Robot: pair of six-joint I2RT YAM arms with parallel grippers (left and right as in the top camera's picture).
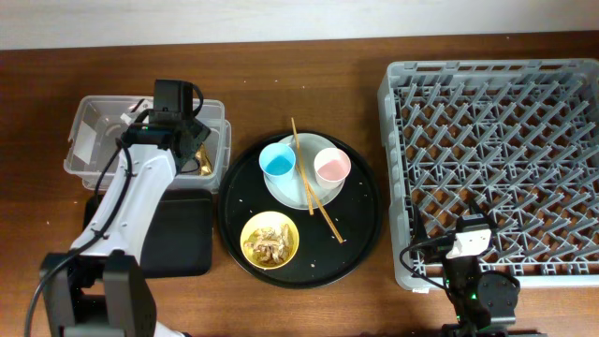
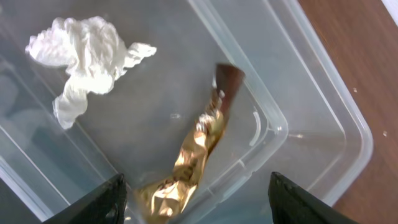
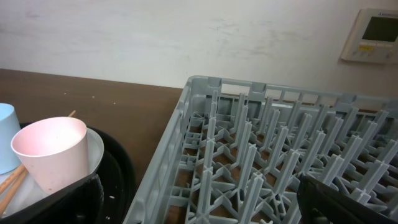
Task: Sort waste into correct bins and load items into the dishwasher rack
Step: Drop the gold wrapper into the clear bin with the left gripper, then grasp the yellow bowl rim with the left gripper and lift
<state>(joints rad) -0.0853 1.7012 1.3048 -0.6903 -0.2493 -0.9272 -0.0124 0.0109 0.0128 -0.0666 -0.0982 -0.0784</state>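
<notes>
Left gripper [image 2: 198, 186]: jaws wide, empty, over tub [image 2: 323, 124]. Wrapper [image 2: 199, 140] and tissue [image 2: 87, 50] lie inside it; both light and soft. Scraps [image 1: 270, 243] in bowl [image 1: 246, 234] look crumbly, so I'd grip the rim and tip. Right gripper [image 3: 199, 193] gapes empty by rack [image 3: 261, 124].

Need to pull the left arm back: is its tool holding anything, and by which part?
Nothing. The left tool is open over the clear tub; the foil wrapper lies on the tub floor between its spread fingers.
</notes>
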